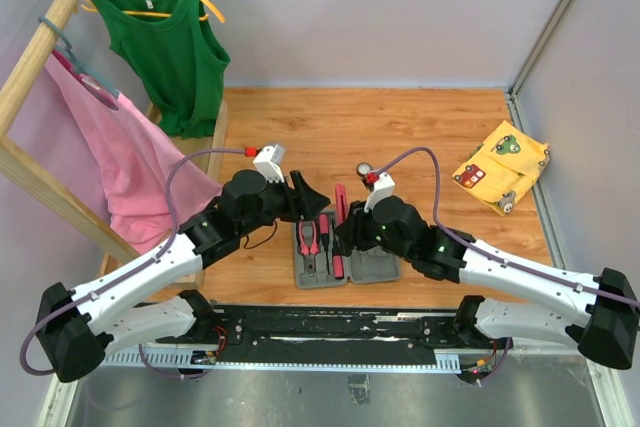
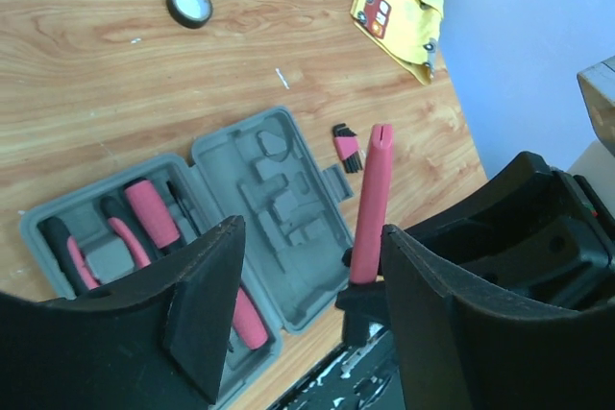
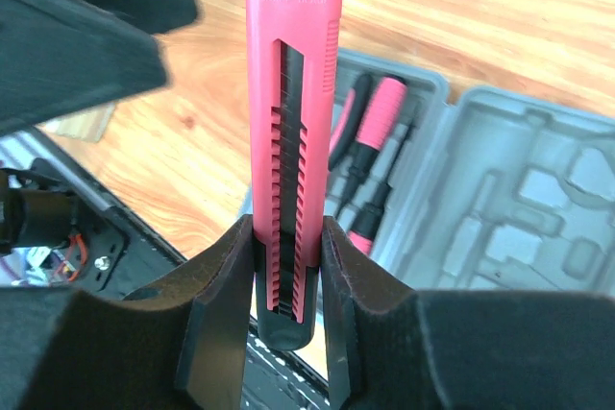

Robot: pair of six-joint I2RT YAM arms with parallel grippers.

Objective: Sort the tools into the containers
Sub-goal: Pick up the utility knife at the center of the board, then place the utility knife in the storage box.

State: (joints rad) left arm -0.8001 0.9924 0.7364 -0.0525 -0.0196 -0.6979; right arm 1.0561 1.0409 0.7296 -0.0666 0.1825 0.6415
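My right gripper (image 3: 286, 285) is shut on the lower end of a pink cutter (image 3: 291, 93), holding it upright over the open grey case (image 3: 519, 208). In the top view the cutter (image 1: 341, 202) stands above the case (image 1: 375, 265), between the two arms. My left gripper (image 2: 307, 304) is open; the cutter (image 2: 372, 199) rises just inside its right finger, and the jaws do not pinch it. Pliers and screwdrivers (image 2: 149, 213) with pink and black handles lie in the case's left half (image 2: 38, 228). A round black-white disc (image 2: 189, 4) and small bits (image 2: 347, 148) lie on the table.
A yellow patterned cloth (image 1: 502, 167) lies at the right of the wooden table. A wooden rack at the left carries a green top (image 1: 165, 47) and a pink cloth (image 1: 120, 157). The black base rail (image 1: 330, 327) runs along the near edge.
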